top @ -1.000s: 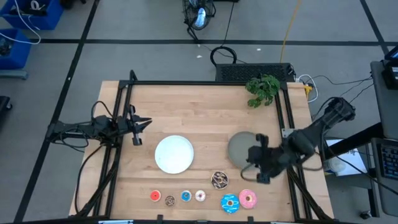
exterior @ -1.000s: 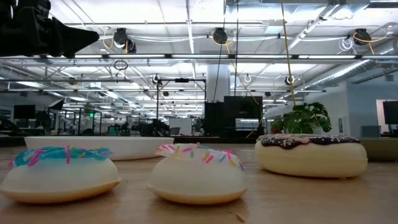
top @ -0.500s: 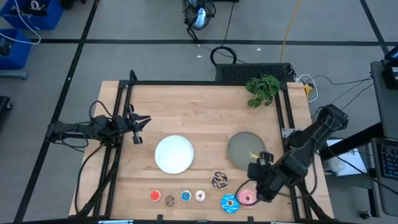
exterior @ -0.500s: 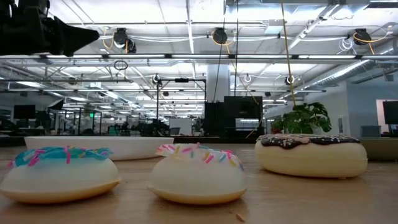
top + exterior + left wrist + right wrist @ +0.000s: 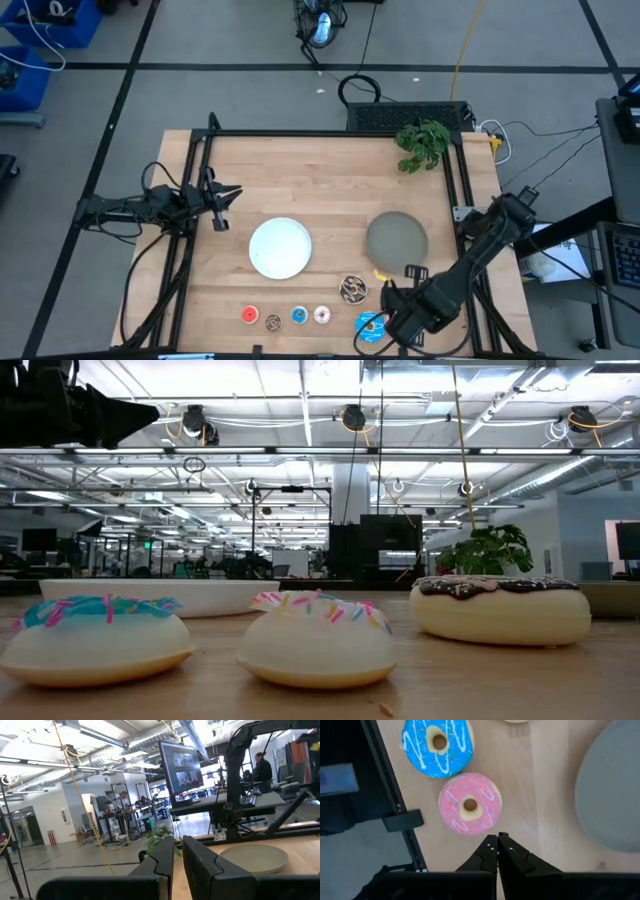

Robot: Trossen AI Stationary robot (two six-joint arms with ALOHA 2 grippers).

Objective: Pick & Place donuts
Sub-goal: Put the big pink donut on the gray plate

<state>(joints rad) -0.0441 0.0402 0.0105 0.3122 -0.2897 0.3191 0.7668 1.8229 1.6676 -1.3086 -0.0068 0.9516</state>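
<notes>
We found the right gripper [image 5: 497,839] hovering above the near edge of the wooden table [image 5: 330,190], its two dark fingers pressed together with nothing between them, their tips just short of the pink-iced ring donut with a pale hole [image 5: 470,804]. Directly beyond that donut from the fingertips lay the blue-iced ring donut with white drizzle [image 5: 439,744], touching it edge to edge, and off to one side of the gripper sat the flat grey round plate [image 5: 612,785]. In the high view the arm covered the pink donut; the chocolate-iced sprinkled ring donut [image 5: 352,290] showed just past the gripper toward the table's middle, and farther along the same edge lay the four tiny ring donuts, white-pink [image 5: 322,316], blue [image 5: 298,316], brown [image 5: 273,321] and red [image 5: 250,315]. The white round plate [image 5: 280,247] stood well apart. The left gripper [image 5: 176,854] waited at the far side of the table, fingers nearly together and holding nothing. We judged the step to be the approach to the first pick, with no donut yet on either plate. The next move, as we read it, called for spreading the fingers, centring them over the pink ring, then lowering to close across its rim or through its hole.
</notes>
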